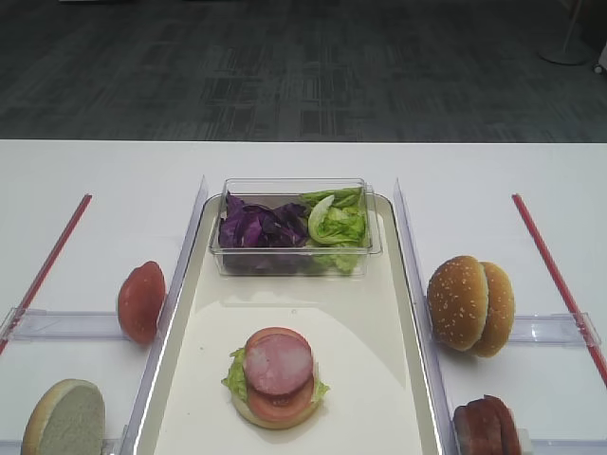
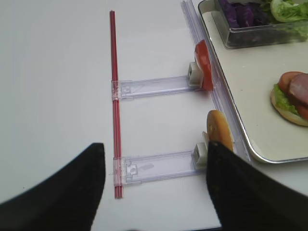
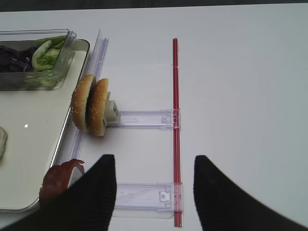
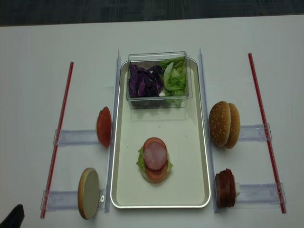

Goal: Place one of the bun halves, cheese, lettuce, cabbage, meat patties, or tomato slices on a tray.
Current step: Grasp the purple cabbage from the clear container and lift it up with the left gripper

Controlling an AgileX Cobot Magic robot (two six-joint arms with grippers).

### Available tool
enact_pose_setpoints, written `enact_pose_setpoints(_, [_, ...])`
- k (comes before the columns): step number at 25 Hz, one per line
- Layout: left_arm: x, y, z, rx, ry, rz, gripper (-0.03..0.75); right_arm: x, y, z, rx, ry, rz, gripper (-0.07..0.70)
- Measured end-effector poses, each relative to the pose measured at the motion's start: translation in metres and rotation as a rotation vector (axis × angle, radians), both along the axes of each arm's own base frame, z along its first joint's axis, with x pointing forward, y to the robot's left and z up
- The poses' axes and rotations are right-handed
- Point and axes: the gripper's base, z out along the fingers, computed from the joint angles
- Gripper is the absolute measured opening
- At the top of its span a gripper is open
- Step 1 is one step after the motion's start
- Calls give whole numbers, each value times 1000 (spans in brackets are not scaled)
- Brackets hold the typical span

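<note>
The tray [image 4: 185,156] lies mid-table. On it sits a stack [image 4: 154,159] of bun half, lettuce, tomato and a pink meat slice. A purple cabbage tuft [image 4: 144,81] and lettuce [image 4: 174,78] fill a clear box at its far end. Left of the tray stand a tomato slice [image 4: 104,126] and a pale-faced bun half [image 4: 88,193]. On the right are two sesame bun halves [image 4: 224,124] and meat patties [image 4: 225,188]. My left gripper [image 2: 155,147] hangs open and empty over the table, its right finger near the bun half [image 2: 219,132]. My right gripper [image 3: 154,158] is open and empty beside the patties [image 3: 60,178].
Red rods [image 4: 59,133] [image 4: 265,128] run along both sides, joined to clear plastic holders [image 4: 76,137] [image 4: 256,192] that prop the ingredients upright. Clear divider walls [image 4: 116,95] flank the tray. The table's far edge meets dark carpet [image 1: 303,66].
</note>
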Motion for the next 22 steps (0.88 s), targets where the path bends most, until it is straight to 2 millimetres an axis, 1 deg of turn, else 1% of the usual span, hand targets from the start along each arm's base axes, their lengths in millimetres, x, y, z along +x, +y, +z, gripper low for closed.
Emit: enact_pose_setpoints(22, [0,0,0,0,0,0,433,0,0,0,0,0,0,400])
